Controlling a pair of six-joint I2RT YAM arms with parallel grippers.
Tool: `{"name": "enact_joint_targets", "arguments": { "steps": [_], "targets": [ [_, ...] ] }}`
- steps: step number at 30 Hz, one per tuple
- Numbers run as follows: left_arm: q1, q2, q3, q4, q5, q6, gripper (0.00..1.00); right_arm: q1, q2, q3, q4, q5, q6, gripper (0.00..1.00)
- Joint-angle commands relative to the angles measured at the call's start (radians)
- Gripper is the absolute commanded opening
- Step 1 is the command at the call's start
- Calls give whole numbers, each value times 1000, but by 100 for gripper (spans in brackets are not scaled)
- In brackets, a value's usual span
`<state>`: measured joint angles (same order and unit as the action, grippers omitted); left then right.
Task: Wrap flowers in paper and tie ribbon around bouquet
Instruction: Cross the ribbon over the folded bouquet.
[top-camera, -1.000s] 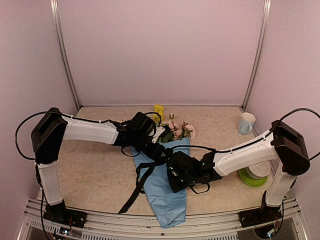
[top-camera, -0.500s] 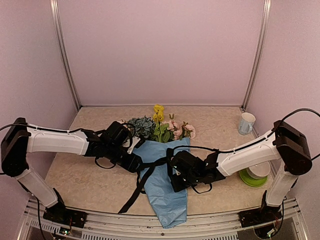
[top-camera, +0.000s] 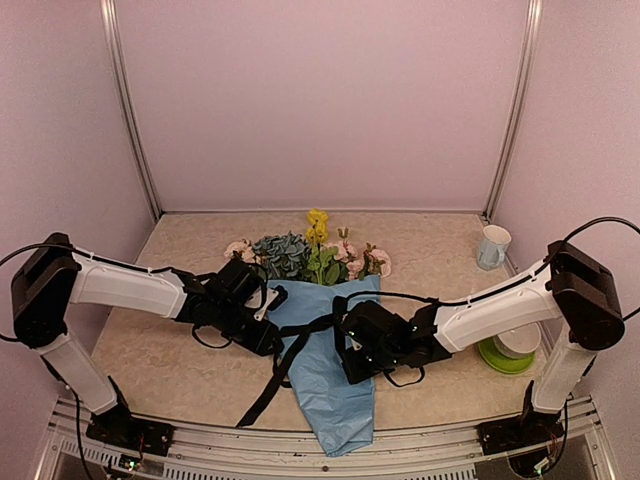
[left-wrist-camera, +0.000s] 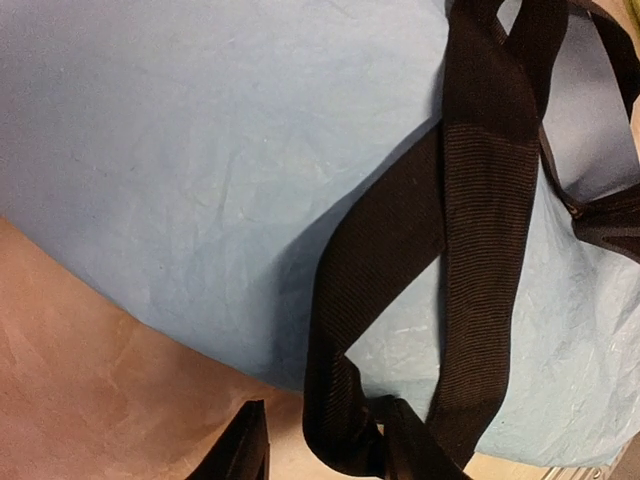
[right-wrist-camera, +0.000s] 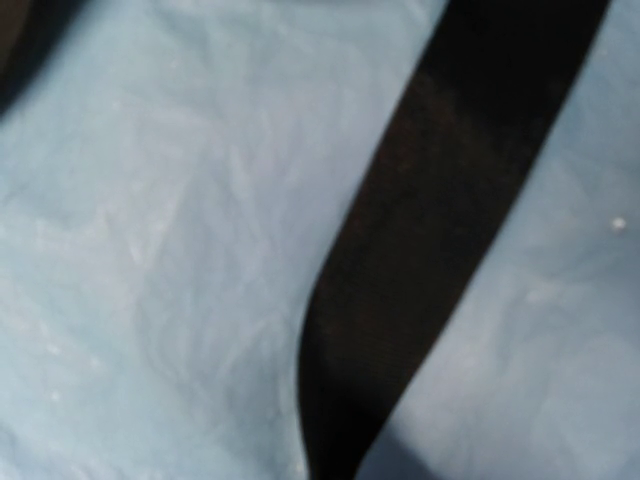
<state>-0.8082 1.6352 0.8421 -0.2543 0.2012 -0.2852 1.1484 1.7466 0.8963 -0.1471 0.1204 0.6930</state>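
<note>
From the overhead camera, I see the bouquet (top-camera: 318, 285) lying mid-table. Its flowers (top-camera: 300, 255) fan toward the back wall and the light blue paper (top-camera: 330, 390) tapers toward me, its tip at the near edge of the table (top-camera: 430, 260). The black ribbon (top-camera: 258, 400) crosses the cone between my two arms, and a loose tail trails off the paper's left side. My left gripper (top-camera: 272, 343) is down at the paper's left edge, where the ribbon leaves it. My right gripper (top-camera: 345, 348) sits on the middle of the cone, with the ribbon running up to it. A pale mug (top-camera: 492, 246) stands far right. A white bowl (top-camera: 518, 342) sits on a green plate (top-camera: 500, 364) by my right elbow.

On the left wrist camera, the left gripper (left-wrist-camera: 325, 450) is partly spread, with dark fingertips (left-wrist-camera: 247, 447) either side of a fold of ribbon (left-wrist-camera: 480, 230). The fold touches the right-hand tip, while bare table (left-wrist-camera: 100, 380) shows between it and the other tip, so nothing is clamped. Two strands cross over the paper (left-wrist-camera: 200, 150) above.

On the right wrist camera, the view is blurred and very close. It shows only paper (right-wrist-camera: 150, 250) and a band of ribbon (right-wrist-camera: 430, 220), no fingers. That gripper is fully clenched, but I cannot tell whether it pinches the ribbon.
</note>
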Motion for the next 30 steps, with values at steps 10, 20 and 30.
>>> {"name": "enact_joint_targets", "arguments": {
  "steps": [10, 20, 30],
  "targets": [
    [-161, -186, 89, -14, -201, 45, 50, -10, 28, -42, -71, -31, -1, 0],
    [-208, 114, 263, -52, -315, 103, 47, -10, 24, -33, -74, -35, -3, 0],
    [-215, 209, 310, -65, -350, 129, 29, -10, 12, -48, -69, -33, 8, 0]
  ]
}}
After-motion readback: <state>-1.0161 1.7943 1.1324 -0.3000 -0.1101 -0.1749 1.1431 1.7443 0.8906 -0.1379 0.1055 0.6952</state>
